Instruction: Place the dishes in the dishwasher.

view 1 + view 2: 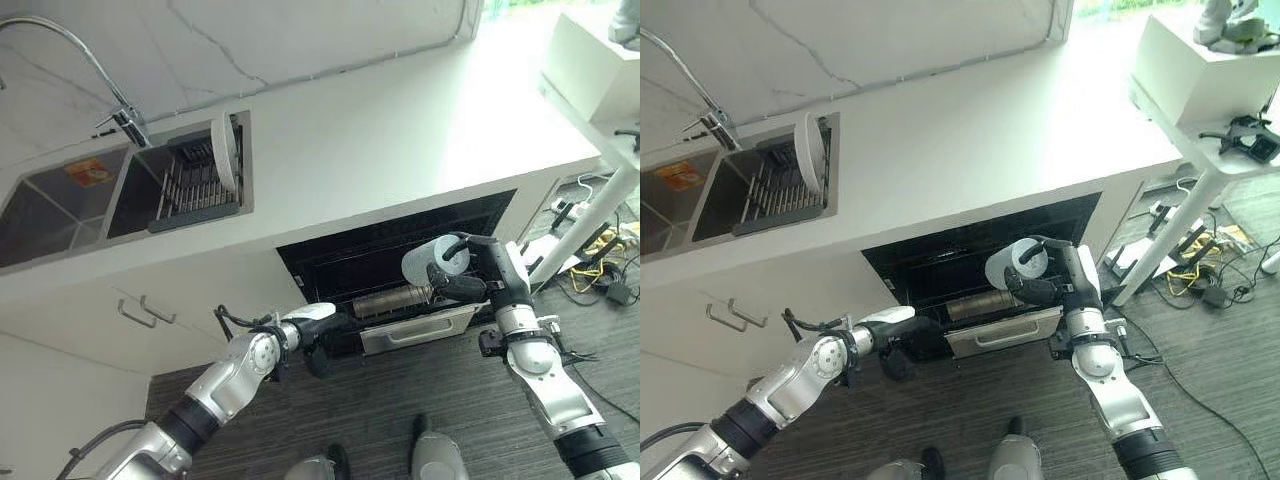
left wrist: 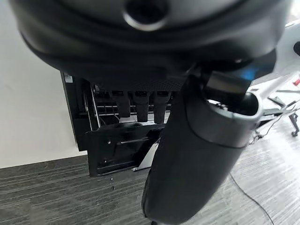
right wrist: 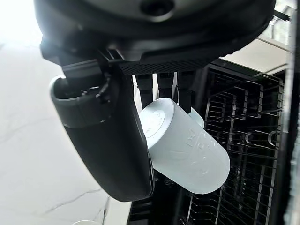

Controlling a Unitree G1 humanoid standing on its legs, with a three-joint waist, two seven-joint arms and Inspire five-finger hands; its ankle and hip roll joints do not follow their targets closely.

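Observation:
My right hand (image 1: 482,272) is shut on a white cup (image 1: 432,260), carrying it on its side just above the open dishwasher (image 1: 330,262) under the counter. In the right wrist view the cup (image 3: 187,150) sits pinched between thumb and fingers, with the black wire rack (image 3: 243,140) behind it. A metallic tumbler (image 1: 395,298) lies in the rack behind the silver front panel (image 1: 415,330). My left hand (image 1: 312,338) rests open at the dishwasher's lower left corner, its fingers (image 2: 140,103) straight toward the rack. A white plate (image 1: 225,150) stands upright in the sink's drying rack (image 1: 195,190).
A faucet (image 1: 90,65) arches over the double sink (image 1: 50,215) at the left. Cabinet handles (image 1: 145,312) stick out below the sink. A white table (image 1: 590,70) with a slanted leg (image 1: 590,225) stands at the right, over cables (image 1: 605,275) on the floor.

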